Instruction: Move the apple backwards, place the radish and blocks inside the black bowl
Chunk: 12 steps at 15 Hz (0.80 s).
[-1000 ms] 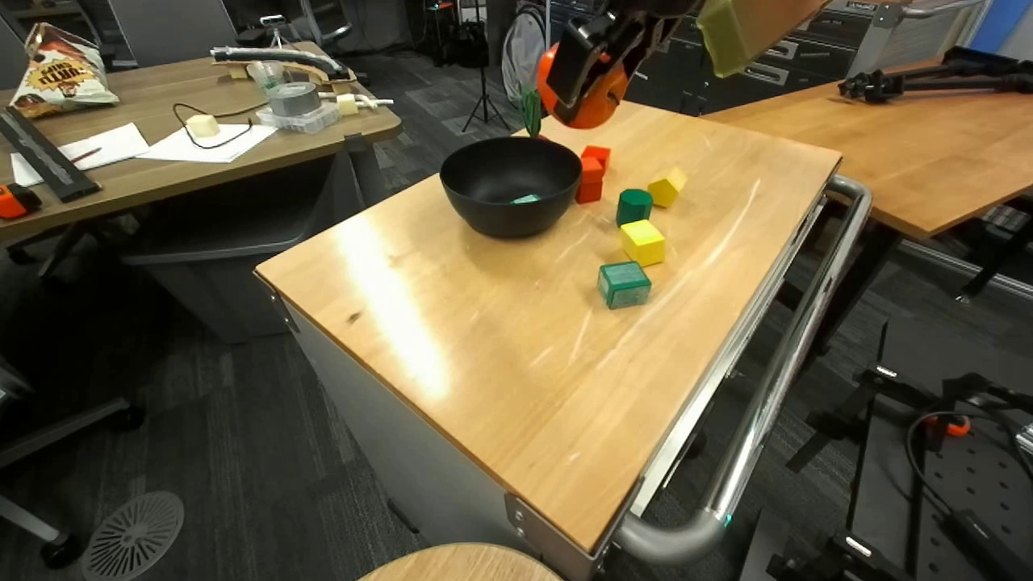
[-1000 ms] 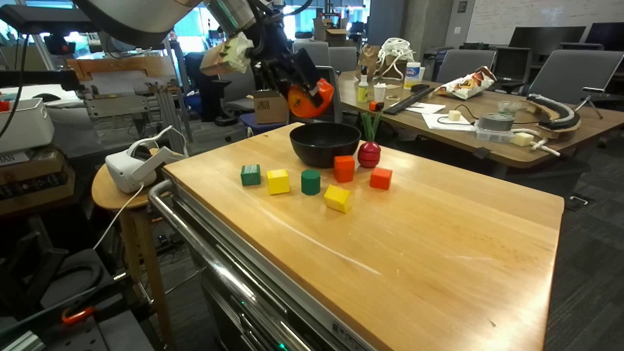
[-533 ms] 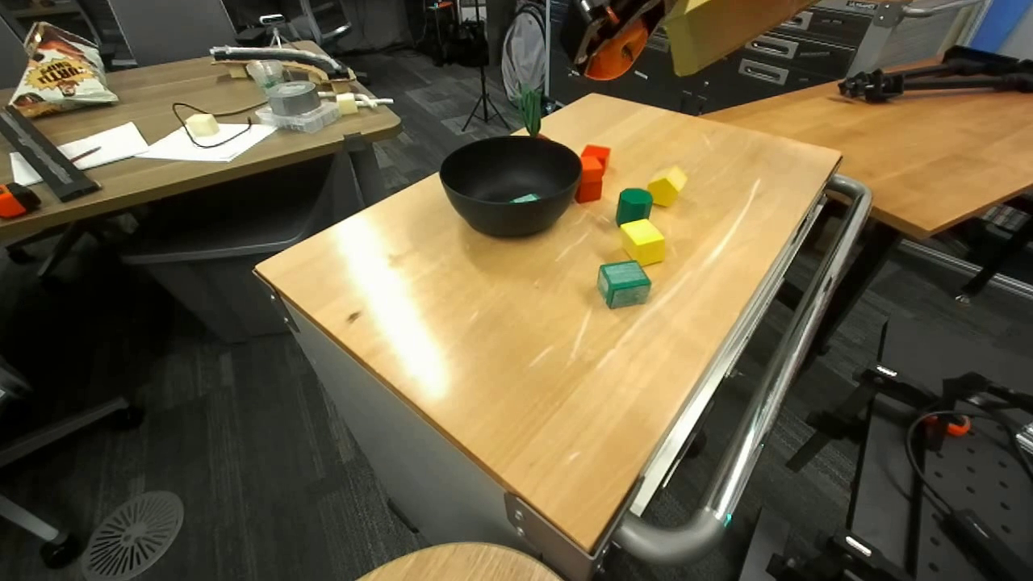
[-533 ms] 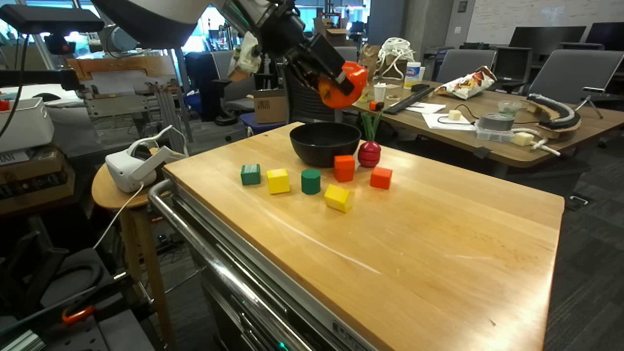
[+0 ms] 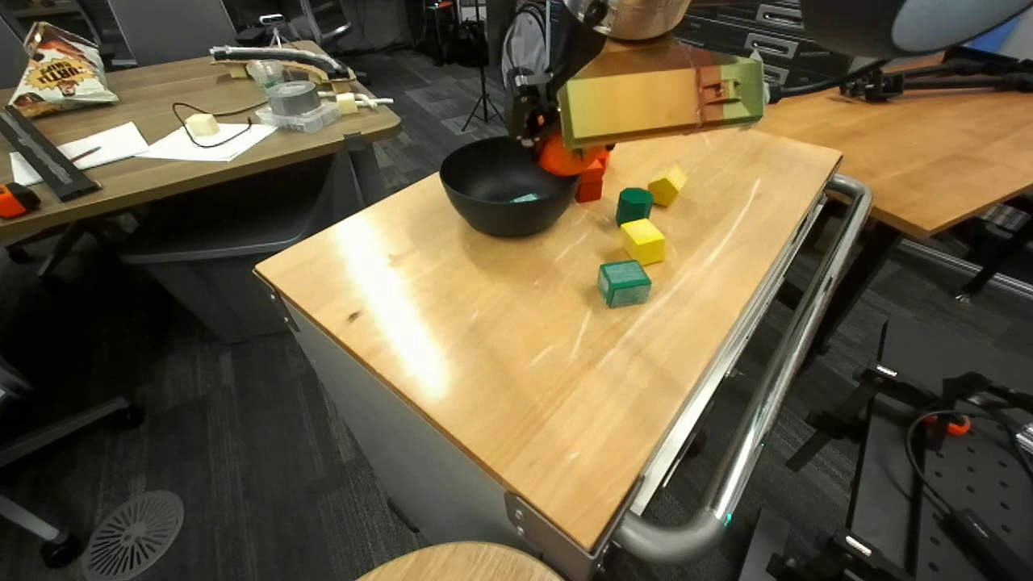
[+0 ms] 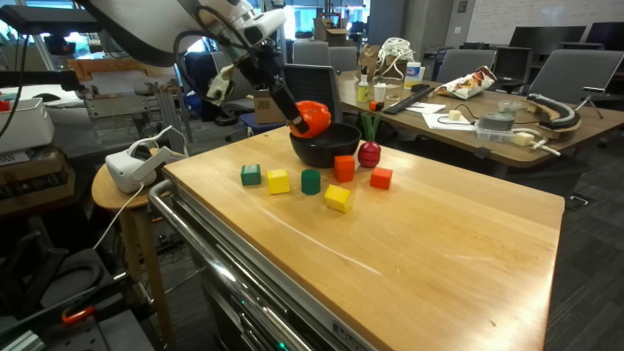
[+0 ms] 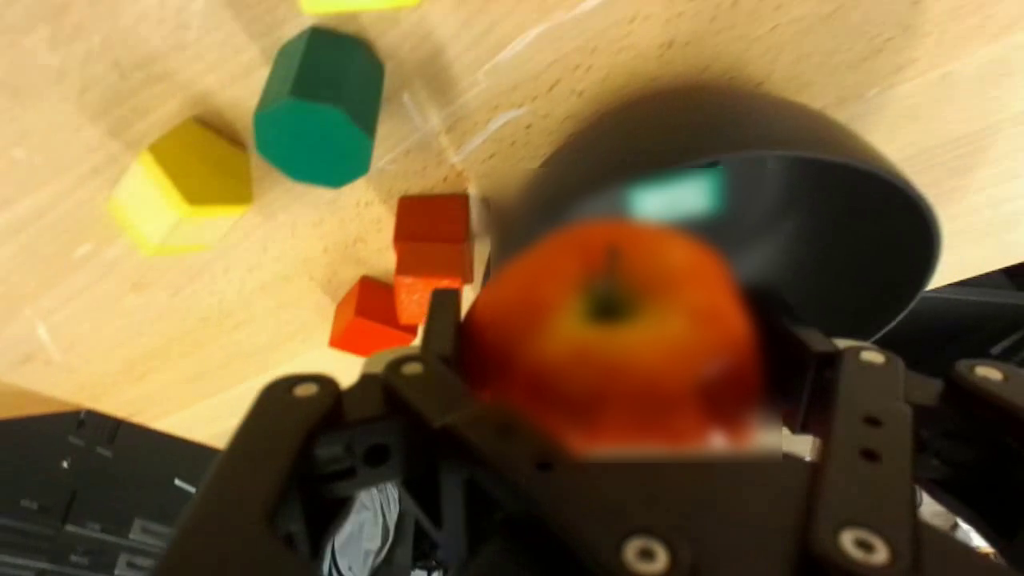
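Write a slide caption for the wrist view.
Hand gripping the apple, which partly hides the black bowl; coloured blocks on the tabletop.

- In an exterior view, the bowl (image 6: 321, 154) stands on the far part of the tabletop (image 6: 438, 234).
- Apple (image 6: 318, 118): in the gripper (image 7: 620, 336), at the bowl's rim, contact unclear.
- Item (image 5: 526, 198): in the bowl.
- Radish (image 6: 369, 154): just right of the bowl.
- Nearer than the bowl, left to right: leftmost block (image 6: 251, 175), second block (image 6: 278, 182), third block (image 6: 310, 182), fourth block (image 6: 344, 170), rightmost block (image 6: 380, 179).
- Nearest block (image 6: 338, 198): before the fourth.
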Each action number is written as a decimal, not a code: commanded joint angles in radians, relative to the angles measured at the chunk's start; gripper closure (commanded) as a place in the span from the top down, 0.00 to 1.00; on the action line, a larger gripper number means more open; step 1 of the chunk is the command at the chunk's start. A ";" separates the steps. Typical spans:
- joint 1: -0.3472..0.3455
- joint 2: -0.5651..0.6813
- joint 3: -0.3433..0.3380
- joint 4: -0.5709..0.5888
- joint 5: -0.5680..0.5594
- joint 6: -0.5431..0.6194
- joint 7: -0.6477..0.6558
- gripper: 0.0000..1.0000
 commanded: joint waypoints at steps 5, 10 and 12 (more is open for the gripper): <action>0.200 0.027 -0.061 0.044 0.550 0.182 -0.362 0.59; 0.337 0.033 -0.054 0.070 0.893 0.101 -0.741 0.59; 0.363 0.024 -0.057 0.068 0.983 0.038 -0.883 0.59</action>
